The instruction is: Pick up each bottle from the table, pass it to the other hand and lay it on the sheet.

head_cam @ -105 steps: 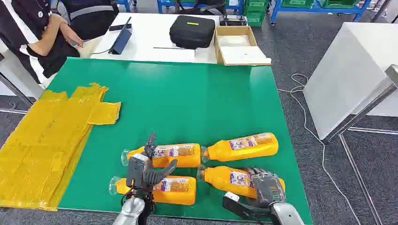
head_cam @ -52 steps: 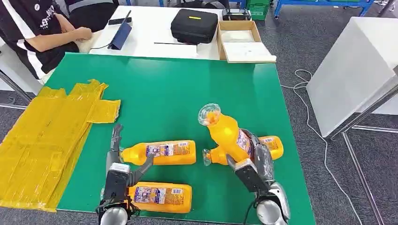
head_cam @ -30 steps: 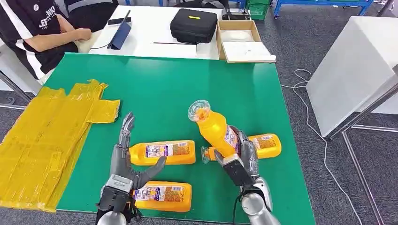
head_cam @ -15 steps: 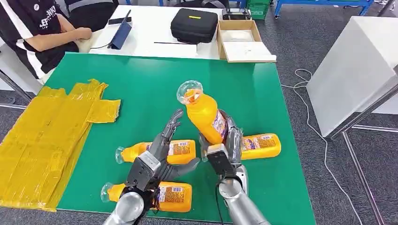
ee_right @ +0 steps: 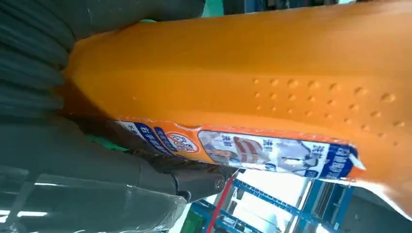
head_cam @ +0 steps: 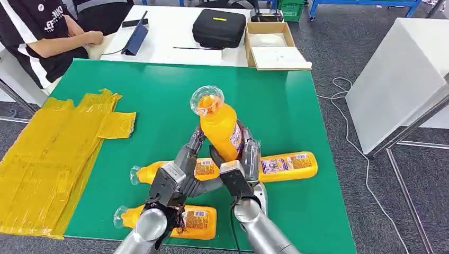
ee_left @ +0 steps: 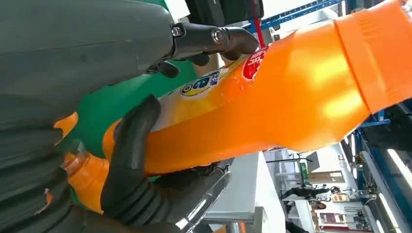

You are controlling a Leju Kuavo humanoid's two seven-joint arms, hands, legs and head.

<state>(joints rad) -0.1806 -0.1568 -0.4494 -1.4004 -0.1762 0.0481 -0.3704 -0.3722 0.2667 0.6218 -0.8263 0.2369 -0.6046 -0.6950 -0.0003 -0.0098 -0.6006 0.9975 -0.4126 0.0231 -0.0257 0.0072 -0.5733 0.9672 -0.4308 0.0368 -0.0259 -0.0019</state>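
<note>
Bottle (head_cam: 219, 127), held upright above the counter (head_cam: 159, 100) by the right robot hand (head_cam: 241, 169) gripping its lower body; left robot hand (head_cam: 177, 177) spread, fingers touching. Rigid, full, smooth plastic: likely heavy, slippery. Grip mid-label.

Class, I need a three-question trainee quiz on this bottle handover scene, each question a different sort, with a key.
1. True or false: the raised bottle lies flat on the green table.
2. How many bottles lie on the table?
3. Which robot hand grips the raised bottle? A) right robot hand B) neither

Key: 1 false, it is held up; 2 three; 3 A, while the left robot hand reaches its side.
</note>
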